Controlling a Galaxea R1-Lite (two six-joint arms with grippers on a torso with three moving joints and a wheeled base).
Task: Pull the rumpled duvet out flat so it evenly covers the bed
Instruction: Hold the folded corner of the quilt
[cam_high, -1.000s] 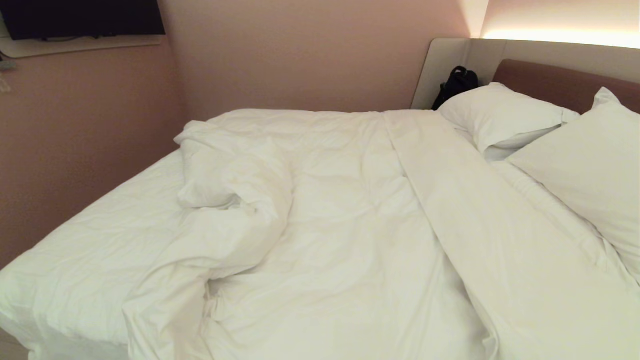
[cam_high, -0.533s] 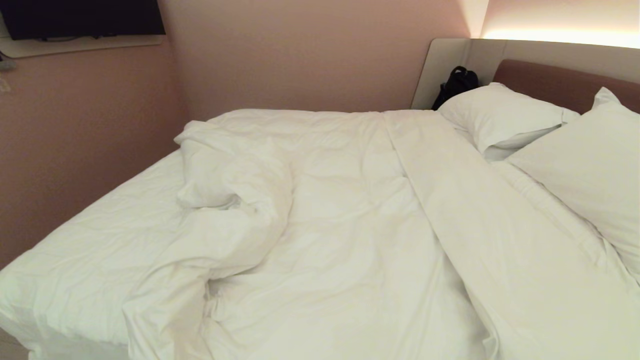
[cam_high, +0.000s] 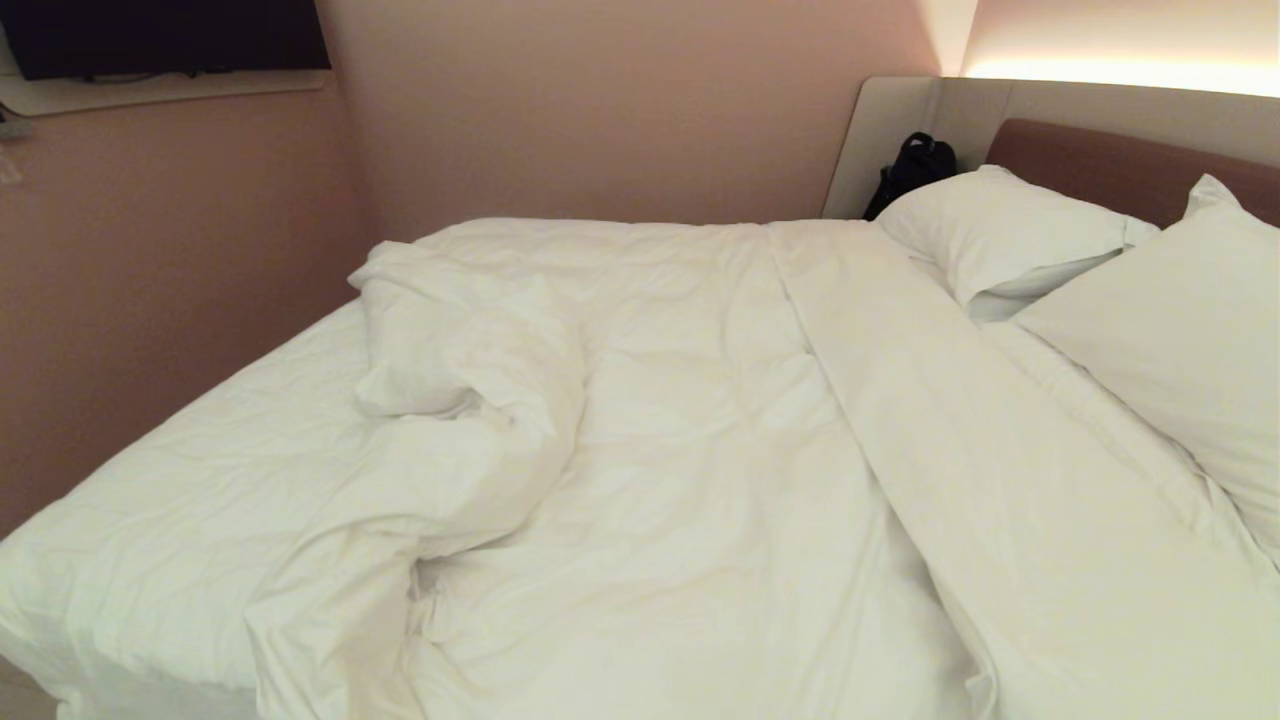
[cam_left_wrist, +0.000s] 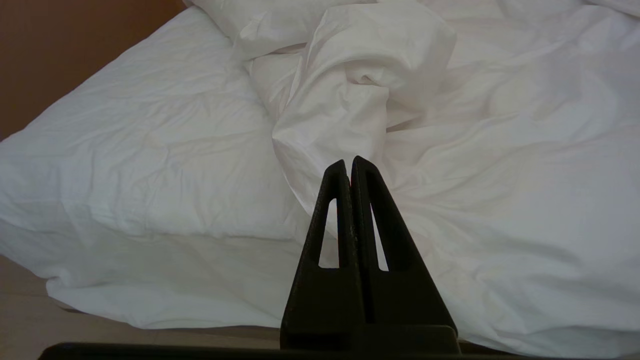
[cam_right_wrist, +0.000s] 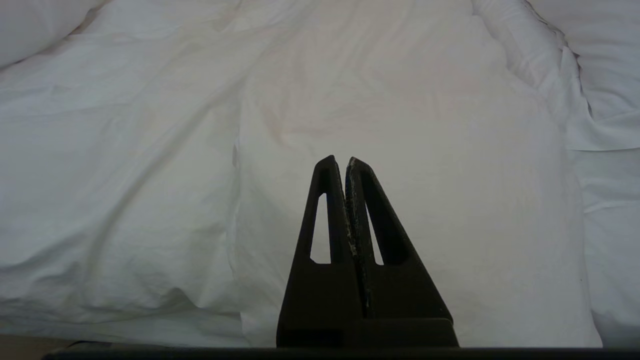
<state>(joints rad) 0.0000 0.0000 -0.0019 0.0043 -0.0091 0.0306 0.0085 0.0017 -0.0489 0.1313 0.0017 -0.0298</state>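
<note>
2 grippers, left gripper (cam_left_wrist: 348, 162) and right gripper (cam_right_wrist: 341, 162), are sitting closed and empty near the bed (cam_high: 130, 540). I'm judging the duvet (cam_high: 700, 450) soft, bulky; I'm eyeing its bunched fold (cam_high: 450, 340) farther left.

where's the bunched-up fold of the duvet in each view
Head view: bunched fold of the duvet left of centre, bare fitted sheet to its left.
Left wrist view: the fold just beyond the shut left gripper.
Right wrist view: only the fold's edge in the top left corner, beside flatter duvet.
Shared landmark: the fitted sheet.
</note>
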